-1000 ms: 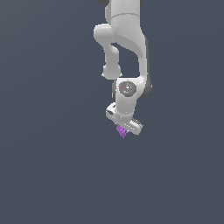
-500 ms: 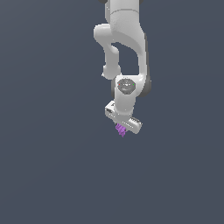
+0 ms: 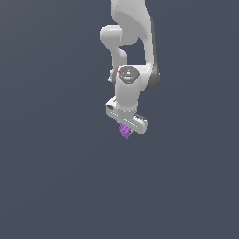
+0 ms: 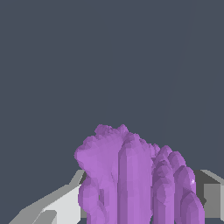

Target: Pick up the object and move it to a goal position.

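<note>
The object (image 3: 125, 131) is a tiny bright purple ridged piece. It hangs just under the white hand of my arm, near the middle of the exterior view. My gripper (image 3: 126, 130) is shut on the object. In the wrist view the purple object (image 4: 135, 179) fills the lower middle, lumpy and ridged, with a pale finger (image 4: 59, 205) on one side and a grey finger (image 4: 210, 197) on the other, both pressed against it.
The white arm (image 3: 133, 51) comes down from the top of the exterior view. Everything around it is a plain dark grey-blue ground (image 3: 56, 177) with no other object, edge or marker showing.
The arm and its hand have risen slightly, with the purple object still held between the fingers.
</note>
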